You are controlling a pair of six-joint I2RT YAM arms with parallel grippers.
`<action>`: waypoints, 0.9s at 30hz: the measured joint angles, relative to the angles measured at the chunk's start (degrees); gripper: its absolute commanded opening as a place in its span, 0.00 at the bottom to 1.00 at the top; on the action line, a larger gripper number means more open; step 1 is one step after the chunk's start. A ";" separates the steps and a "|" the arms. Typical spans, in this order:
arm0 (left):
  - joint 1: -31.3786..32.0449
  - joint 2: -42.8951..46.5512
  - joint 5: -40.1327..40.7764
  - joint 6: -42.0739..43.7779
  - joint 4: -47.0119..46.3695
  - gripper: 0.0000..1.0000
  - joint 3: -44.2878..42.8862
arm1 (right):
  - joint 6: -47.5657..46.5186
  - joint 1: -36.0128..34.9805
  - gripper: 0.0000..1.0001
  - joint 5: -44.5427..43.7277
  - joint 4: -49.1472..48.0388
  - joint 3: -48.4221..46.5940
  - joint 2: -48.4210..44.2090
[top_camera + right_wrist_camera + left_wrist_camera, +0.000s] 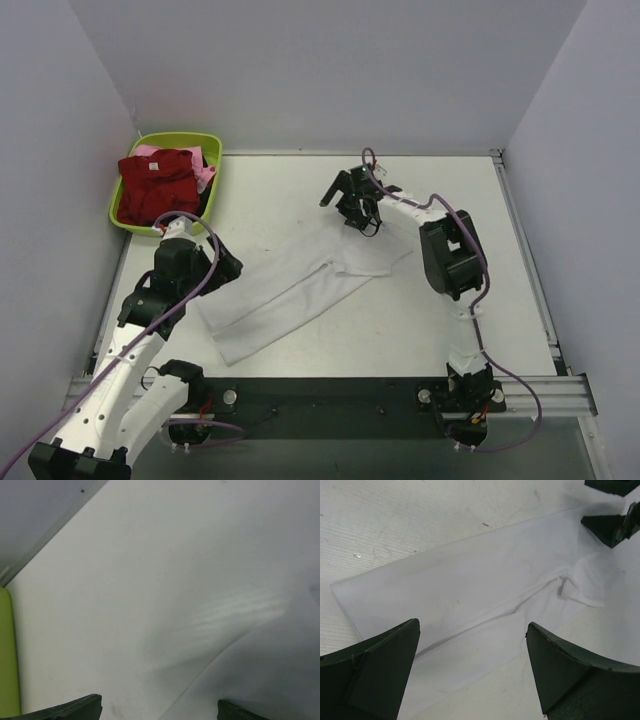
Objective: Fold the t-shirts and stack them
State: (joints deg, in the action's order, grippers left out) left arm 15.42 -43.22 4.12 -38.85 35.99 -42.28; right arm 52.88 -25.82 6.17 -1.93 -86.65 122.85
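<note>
Both tools are released: the left tool [228, 268] has its jaws wide apart with nothing between them, and the right tool [337, 190] is also spread wide and holds nothing.

The white t-shirt [300, 285] lies flat in the middle of the worktop [280, 190]. It is folded along its length into a long band, which in the top view runs from the 7 o'clock side to the 2 o'clock side. One short sleeve sticks out of the band on the 3 o'clock side, near its far end. In the left wrist view a soft crease goes along the cloth, and the sleeve is turned over at 2 o'clock.

The dark red t-shirt [155, 185] lies crumpled in the lime-green basin [180, 137], and the pink t-shirt [148, 152] shows from under it at the 12 o'clock and 3 o'clock edges. The basin stands at the 10 o'clock corner of the worktop, well apart from the white t-shirt.

The left tool hangs over the 8 o'clock end of the white t-shirt; whether its fingers touch the cloth I cannot tell. The right tool is at the 1 o'clock end, with its fingers pointing towards 8 o'clock. Its own camera shows mostly pale surface with one faint line, and a strip of the basin at the 9 o'clock edge
</note>
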 measured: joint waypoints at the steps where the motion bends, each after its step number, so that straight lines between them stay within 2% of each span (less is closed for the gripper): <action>1: -0.15 -0.09 -0.13 0.13 0.07 0.97 0.00 | -0.07 0.24 1.00 2.05 1.33 -4.87 3.23; 6: -0.63 -0.35 -1.01 0.42 0.39 0.98 -0.11 | -0.02 1.51 1.00 10.38 6.16 -32.20 20.24; 9: -0.90 -0.35 -2.27 0.44 0.17 0.97 -0.09 | 1.49 2.25 1.00 13.99 6.25 -40.98 25.88; 11: -0.98 -0.35 -3.82 0.44 -0.61 0.98 0.17 | 3.02 2.69 1.00 15.89 4.35 -41.99 27.08; 14: -1.01 -0.94 -6.36 0.46 -2.97 0.98 1.44 | 3.98 3.78 1.00 17.31 -1.60 -36.76 25.33; 18: -1.01 -4.57 -8.04 0.42 -6.80 0.97 3.19 | 2.32 5.99 1.00 17.38 -7.28 -22.58 16.04; 22: -0.81 -8.31 -8.07 -0.04 -11.23 0.97 7.26 | -1.14 8.31 1.00 17.14 -9.18 -11.04 2.03; 27: 0.02 -13.31 -6.75 -1.64 -15.39 0.97 11.69 | -6.23 9.79 1.00 16.59 -11.08 2.32 -22.34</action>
State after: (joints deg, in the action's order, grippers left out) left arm 15.44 -56.53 -2.63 -40.49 20.60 -30.59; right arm 46.65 -16.03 22.76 -13.02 -84.33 100.51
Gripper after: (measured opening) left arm 0.975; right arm 0.999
